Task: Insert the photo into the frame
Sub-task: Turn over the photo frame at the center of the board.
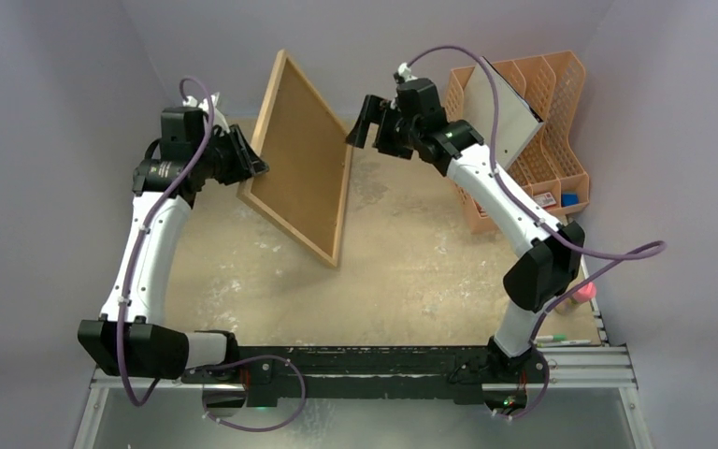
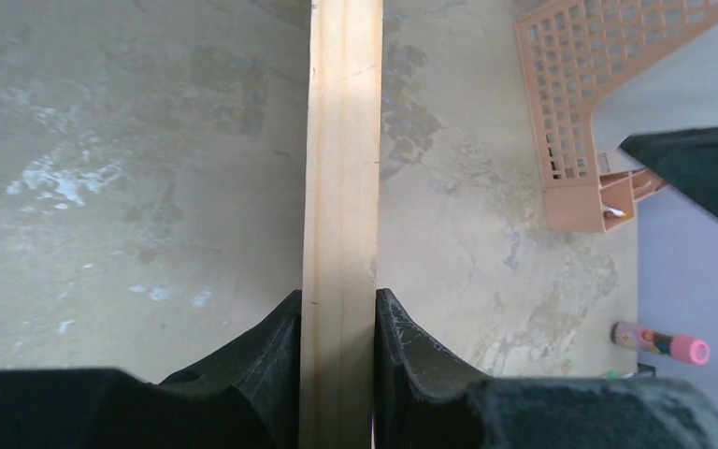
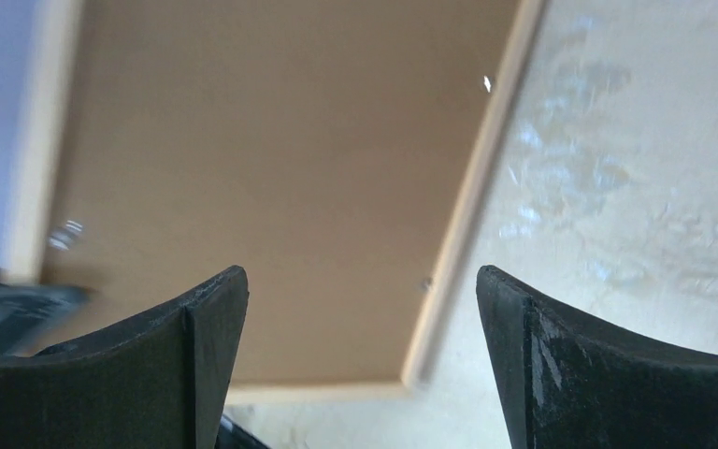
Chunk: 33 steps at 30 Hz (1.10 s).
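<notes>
Frame at 11 o'clock, pinched edgewise by left hand alone, may topple; right hand gapes spread.

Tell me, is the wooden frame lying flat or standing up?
Standing up, tilted: the frame rises steeply off the table, its wooden rim pinched by the left claw.

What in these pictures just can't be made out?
- The photo: unseen in any view; the frame shows only its brown back.
- The frame's front: faces away from every camera.
- The label on the orange organizer: top view, too small to read.
</notes>
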Motion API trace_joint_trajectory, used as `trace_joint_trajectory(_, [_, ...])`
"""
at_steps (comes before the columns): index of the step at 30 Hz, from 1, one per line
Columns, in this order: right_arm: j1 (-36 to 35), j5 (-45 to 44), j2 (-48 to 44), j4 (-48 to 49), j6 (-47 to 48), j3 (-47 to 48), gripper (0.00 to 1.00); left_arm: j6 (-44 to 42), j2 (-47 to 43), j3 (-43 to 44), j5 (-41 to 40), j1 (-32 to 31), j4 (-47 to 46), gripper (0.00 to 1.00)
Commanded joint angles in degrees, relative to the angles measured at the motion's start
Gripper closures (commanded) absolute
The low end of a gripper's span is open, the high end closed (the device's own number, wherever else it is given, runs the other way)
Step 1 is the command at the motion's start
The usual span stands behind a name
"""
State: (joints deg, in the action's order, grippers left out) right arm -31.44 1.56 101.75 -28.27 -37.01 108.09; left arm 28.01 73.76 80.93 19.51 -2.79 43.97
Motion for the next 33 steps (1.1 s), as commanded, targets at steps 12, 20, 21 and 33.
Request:
trace_joint_trajectory(12, [1.8,22.1,-1.3,10.0,-7.5,-6.8,0.07,-14.5,3.6,19.4,-7.9,-6.4,7.3,1.00])
trace_joint_trajectory(20, [1.8,24.9,0.5,17.1,-12.9,-5.0,0.06,-13.8,6.4,17.5,-28.3,-23.5,9.3,1.00])
trace_joint_trajectory(21, [1.8,24.1,0.3,17.6,-14.0,-5.2,0.05,-13.6,6.9,17.7,-31.1,-25.2,9.7,1.00])
trace_joint_trajectory(33, [1.8,14.3,-3.1,15.0,-17.7,-7.4,0.06,-12.0,10.8,17.6,-42.0,-38.7,9.3,0.99])
